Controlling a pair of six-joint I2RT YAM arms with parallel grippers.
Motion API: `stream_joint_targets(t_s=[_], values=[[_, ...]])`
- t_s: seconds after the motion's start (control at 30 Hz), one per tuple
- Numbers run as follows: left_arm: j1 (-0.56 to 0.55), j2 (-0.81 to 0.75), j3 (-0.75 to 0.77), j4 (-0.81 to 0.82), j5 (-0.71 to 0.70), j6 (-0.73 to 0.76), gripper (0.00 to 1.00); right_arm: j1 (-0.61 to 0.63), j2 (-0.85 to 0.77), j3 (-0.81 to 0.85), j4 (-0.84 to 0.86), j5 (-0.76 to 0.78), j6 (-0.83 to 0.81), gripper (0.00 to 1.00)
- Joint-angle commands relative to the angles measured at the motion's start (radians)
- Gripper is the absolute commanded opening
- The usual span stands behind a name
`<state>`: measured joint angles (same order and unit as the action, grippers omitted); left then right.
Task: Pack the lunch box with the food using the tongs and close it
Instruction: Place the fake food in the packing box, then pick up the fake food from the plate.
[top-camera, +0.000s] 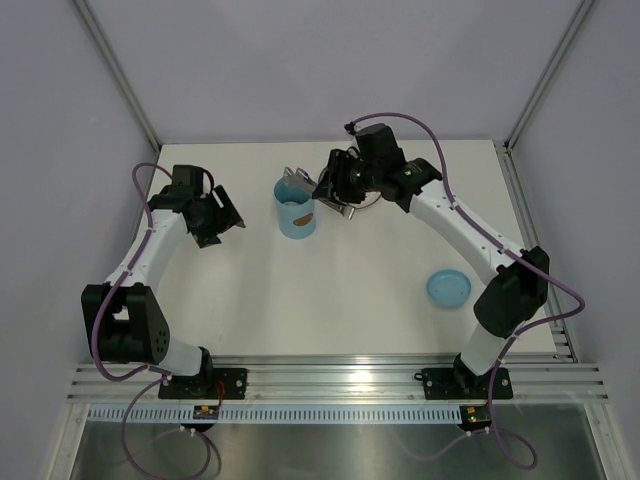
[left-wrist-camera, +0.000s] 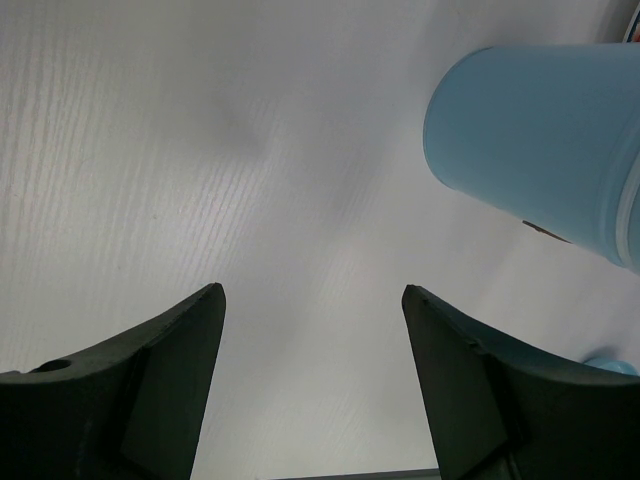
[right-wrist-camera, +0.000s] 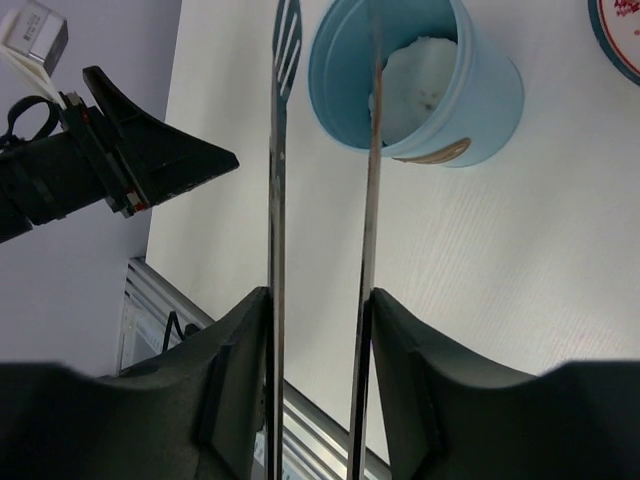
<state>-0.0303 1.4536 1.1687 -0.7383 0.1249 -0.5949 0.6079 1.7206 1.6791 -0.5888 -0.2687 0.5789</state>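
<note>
The light-blue lunch box (top-camera: 296, 210) stands upright and uncovered at mid table. My right gripper (top-camera: 335, 190) hovers just right of it, shut on the silver tongs (right-wrist-camera: 277, 200). Each tong arm lies against a finger, and the two arms stand apart. The tong tips reach over the lunch box (right-wrist-camera: 480, 110): one is above the rim's outer side, the other above the opening. A white piece of food (right-wrist-camera: 420, 75) lies inside. My left gripper (top-camera: 215, 215) is open and holds nothing, left of the lunch box (left-wrist-camera: 540, 130). The blue lid (top-camera: 447, 288) lies flat at the right.
A red-rimmed plate (right-wrist-camera: 620, 30) sits just beyond the lunch box, mostly hidden under my right wrist in the top view. White walls enclose the table at the back and both sides. The aluminium rail (top-camera: 330, 375) runs along the near edge.
</note>
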Motion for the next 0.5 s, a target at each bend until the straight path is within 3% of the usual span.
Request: stream_joint_targets(t_s=[0.0,0.13,0.3,0.47], values=[[0.003,-0.027,0.006,0.03,0.021,0.004,0.76,0.0,-0.004,0.086,-0.011,0.039,-0.03,0.49],[0.003,-0.027,0.005,0.028,0.019,0.007,0.76,-0.002,-0.016,0.146,-0.048,0.115,-0.063,0.38],[0.003,-0.032,0.006,0.024,0.009,0.014,0.76,-0.074,-0.044,0.14,-0.059,0.138,-0.067,0.38],[0.003,-0.036,0.016,0.011,-0.002,0.024,0.76,-0.18,-0.088,0.031,-0.046,0.114,-0.051,0.38]])
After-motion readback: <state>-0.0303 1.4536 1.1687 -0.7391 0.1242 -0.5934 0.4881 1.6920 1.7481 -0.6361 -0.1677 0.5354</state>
